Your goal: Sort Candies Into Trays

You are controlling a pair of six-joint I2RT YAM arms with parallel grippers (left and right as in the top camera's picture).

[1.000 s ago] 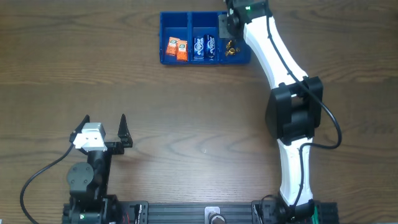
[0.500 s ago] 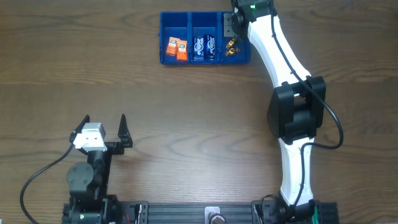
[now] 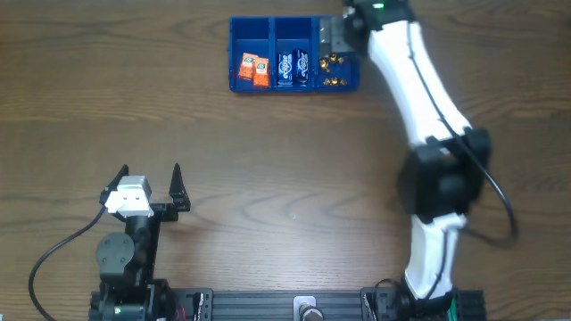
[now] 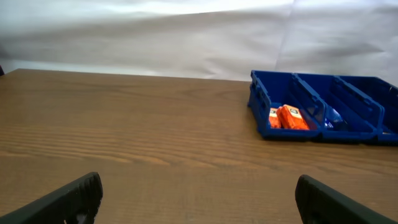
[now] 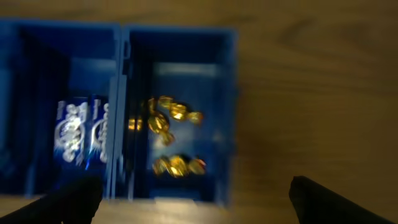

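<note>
A: How far along is the sorting?

B: I'm judging it nearly or fully done. Every candy I'm seeing is lying in the blue plastic three-compartment tray (image 3: 251, 34): orange candy packs (image 3: 252, 70) in one end bin, blue-wrapped bars (image 3: 294, 68) in the middle, gold-wrapped candies (image 5: 168, 140) in the other end bin. One kind per bin.

A: Grippers?

B: The right gripper (image 5: 196, 190) is hovering over the gold bin with its jaws spread and nothing between them. The gold candies are lying below and ahead of the jaw gap; the bars are sitting outside it, past one finger. The left gripper (image 4: 199, 199) is raised well above the brown wooden tabletop (image 3: 285, 160), jaws spread wide, also empty. The tray is lying well ahead of those jaws, off towards one finger.

A: Orientation?

B: The tray's long axis is running across the table, parallel to the row of arm bases. Each bin is running away from the bases, square to the right jaws' opening line. The bars are lying lengthwise along their bin, the orange packs roughly the same.
</note>
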